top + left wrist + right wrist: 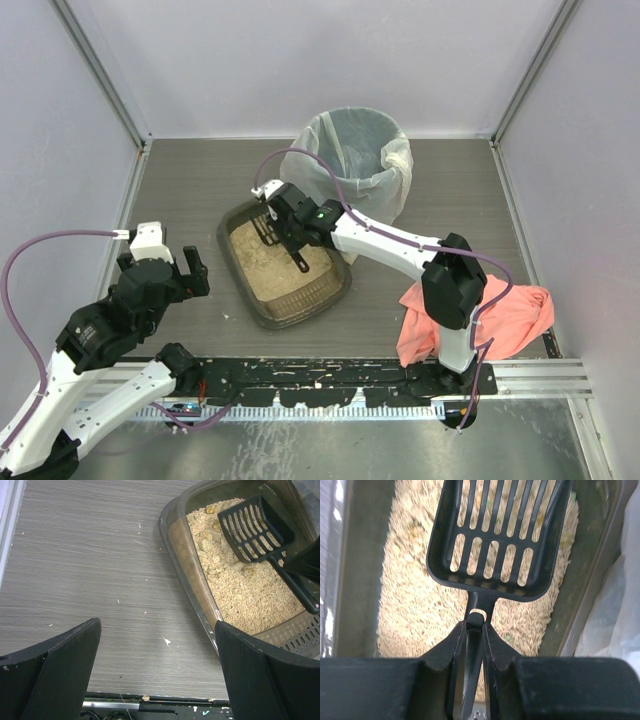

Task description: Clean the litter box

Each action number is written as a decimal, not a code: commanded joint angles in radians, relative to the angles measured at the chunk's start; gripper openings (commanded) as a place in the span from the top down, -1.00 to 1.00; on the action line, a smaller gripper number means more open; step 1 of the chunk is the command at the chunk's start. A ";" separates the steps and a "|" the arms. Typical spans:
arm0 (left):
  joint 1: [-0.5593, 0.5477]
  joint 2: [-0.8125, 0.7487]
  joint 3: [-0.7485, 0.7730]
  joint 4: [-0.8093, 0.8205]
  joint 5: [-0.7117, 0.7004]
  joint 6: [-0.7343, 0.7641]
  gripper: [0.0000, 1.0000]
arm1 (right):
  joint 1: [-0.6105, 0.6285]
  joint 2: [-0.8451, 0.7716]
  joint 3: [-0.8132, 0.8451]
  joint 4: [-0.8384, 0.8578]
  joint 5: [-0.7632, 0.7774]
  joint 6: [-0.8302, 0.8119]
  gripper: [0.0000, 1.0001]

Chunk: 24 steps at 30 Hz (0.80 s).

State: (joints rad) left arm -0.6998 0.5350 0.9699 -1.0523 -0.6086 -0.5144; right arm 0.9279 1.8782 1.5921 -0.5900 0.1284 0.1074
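The right gripper [475,625] is clamped on the thin handle of a black slotted scoop [490,591], and we see it held out over the litter box [228,252]. The scoop's head hangs above the far half of the tan litter [250,595]. We think it is just clear of the surface, though the views do not settle that. Some yellowish clumps lie in the litter around it.

The box sits near the middle of the grey table [190,190], its far corner just beside a bin lined with a white bag [330,185]. A pink cloth [500,315] lies at the right, near that arm's base.

Our left gripper [157,630] hovers over bare table to the left of the box, fingers spread wide and holding nothing.
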 commanded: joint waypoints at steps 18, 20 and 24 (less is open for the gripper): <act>0.003 0.005 -0.001 0.040 -0.007 0.011 -0.96 | 0.003 -0.330 -0.308 0.112 0.013 0.064 -0.08; 0.003 0.007 -0.001 0.042 -0.006 0.013 -0.96 | 0.006 -0.355 -0.342 0.143 0.019 0.076 -0.08; 0.002 0.010 -0.005 0.047 -0.001 0.017 -0.96 | 0.038 -0.385 -0.423 0.225 0.034 0.087 -0.09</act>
State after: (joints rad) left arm -0.6998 0.5377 0.9665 -1.0500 -0.6056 -0.5076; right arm 0.9340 1.5482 1.2228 -0.4992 0.1295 0.1684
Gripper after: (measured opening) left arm 0.980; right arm 0.543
